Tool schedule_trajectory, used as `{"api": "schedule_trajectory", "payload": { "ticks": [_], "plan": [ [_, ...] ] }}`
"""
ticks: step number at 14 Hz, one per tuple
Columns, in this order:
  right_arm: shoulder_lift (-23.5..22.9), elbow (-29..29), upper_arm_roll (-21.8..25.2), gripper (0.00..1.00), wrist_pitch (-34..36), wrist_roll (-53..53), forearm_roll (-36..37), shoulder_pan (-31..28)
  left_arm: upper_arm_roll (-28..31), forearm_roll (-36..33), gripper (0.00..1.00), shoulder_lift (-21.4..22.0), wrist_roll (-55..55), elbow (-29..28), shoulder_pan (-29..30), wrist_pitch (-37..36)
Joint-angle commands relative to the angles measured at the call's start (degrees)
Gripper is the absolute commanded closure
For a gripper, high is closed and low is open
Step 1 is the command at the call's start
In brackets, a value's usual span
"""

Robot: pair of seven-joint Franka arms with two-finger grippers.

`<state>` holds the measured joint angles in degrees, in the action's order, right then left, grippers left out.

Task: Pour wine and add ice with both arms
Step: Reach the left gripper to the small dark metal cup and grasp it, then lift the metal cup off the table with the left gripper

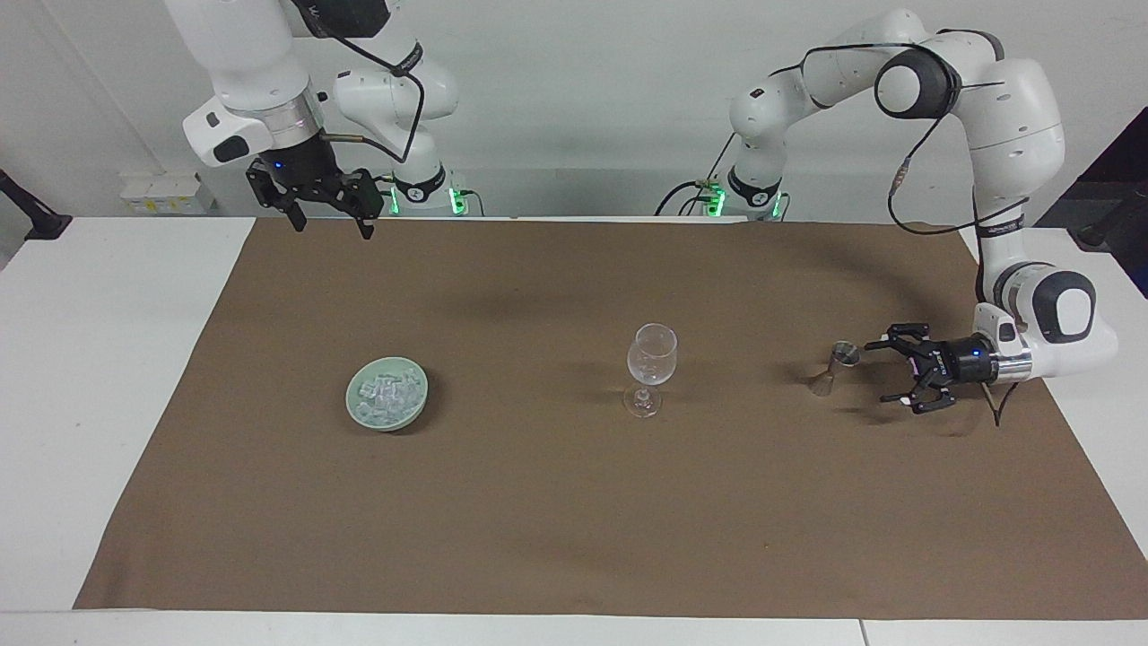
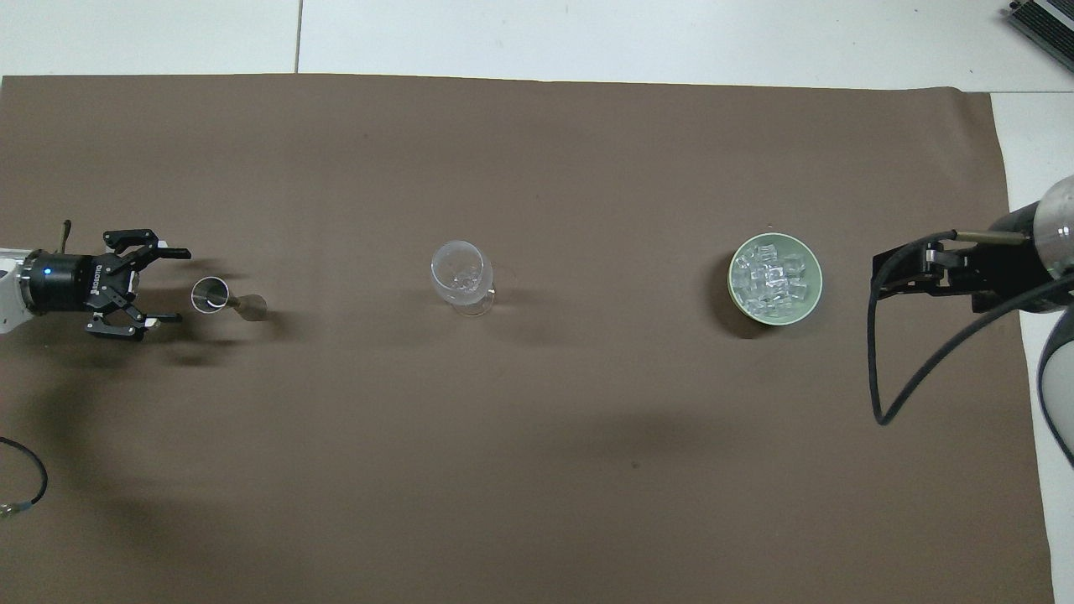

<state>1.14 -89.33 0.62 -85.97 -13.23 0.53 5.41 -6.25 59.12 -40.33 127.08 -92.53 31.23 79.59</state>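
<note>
A green bowl holding the ice stands toward the right arm's end. The clear stemmed glass stands upright mid-cloth, looking empty. A small metal jigger stands upright toward the left arm's end. My left gripper is open and turned sideways just above the cloth, its fingertips a short gap from the jigger with nothing between them. My right gripper hangs open and empty, high over the cloth's edge by its base, waiting. No wine is in view.
A brown cloth covers most of the white table. A black cable loops down from the right arm's wrist beside the bowl. A dark object sits on the table edge at the right arm's end.
</note>
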Motion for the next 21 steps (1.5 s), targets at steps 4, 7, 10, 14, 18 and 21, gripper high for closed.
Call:
{"api": "schedule_trajectory", "payload": {
  "ticks": [4,7,10,14,18,21],
  "plan": [
    [0.79,-1.03,0.17,0.0,-1.22,0.66,-1.41,-0.49,-4.29,3.72,0.02,-5.01,8.52,-0.11,2.78,-2.77],
    [0.79,-1.03,0.17,0.0,-1.22,0.66,-1.41,-0.49,-4.56,4.78,0.01,-5.81,9.42,-0.2,2.87,-2.77],
    [0.79,-1.03,0.17,0.0,-1.22,0.75,-1.41,-0.49,-4.56,4.78,0.05,-5.98,9.59,-0.29,2.78,-3.03],
    [0.79,-1.03,0.17,0.0,-1.22,0.74,-1.41,-0.49,-4.65,5.31,0.2,-6.16,9.77,-1.07,2.08,-3.3],
    [0.79,-1.03,0.17,0.0,-1.22,0.74,-1.41,-0.49,-4.56,5.31,0.19,-6.16,12.32,-1.61,1.46,-4.09],
    [0.79,-1.03,0.17,0.0,-1.22,0.75,-1.41,-0.49,-4.56,5.31,0.26,-6.25,12.41,-2.22,1.11,-4.18]
  ]
}}
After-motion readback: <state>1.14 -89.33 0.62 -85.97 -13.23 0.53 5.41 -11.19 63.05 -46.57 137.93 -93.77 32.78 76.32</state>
